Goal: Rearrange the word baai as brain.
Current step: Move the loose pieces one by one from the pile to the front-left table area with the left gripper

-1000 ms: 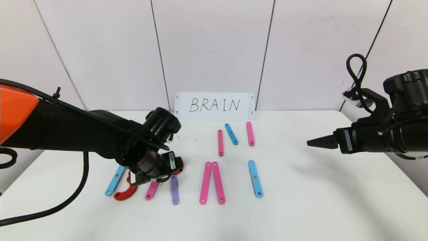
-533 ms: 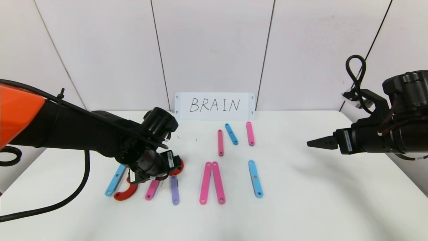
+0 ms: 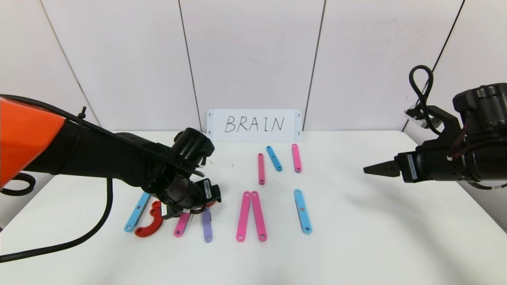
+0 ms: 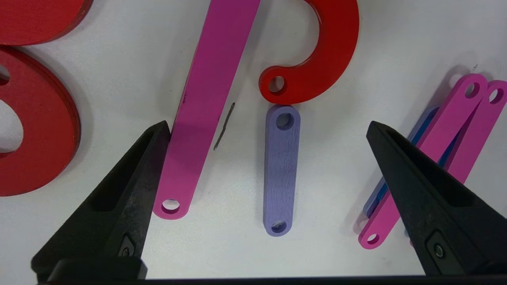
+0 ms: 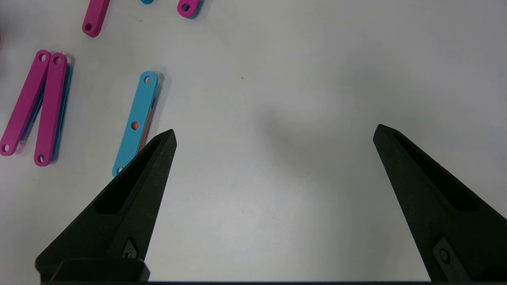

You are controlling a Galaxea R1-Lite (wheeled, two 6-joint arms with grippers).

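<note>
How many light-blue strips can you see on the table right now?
3: one at the far left of the row, one slanted near the card, one right of the pink pair. Others may be stacked under pink strips.

My right gripper (image 5: 273,132) hangs over bare white table (image 5: 301,178), jaws spread wide, nothing between them. Off to one side: blue strip (image 5: 136,118), a pink pair (image 5: 35,105) touching side by side, more strip ends at the frame edge.
</note>
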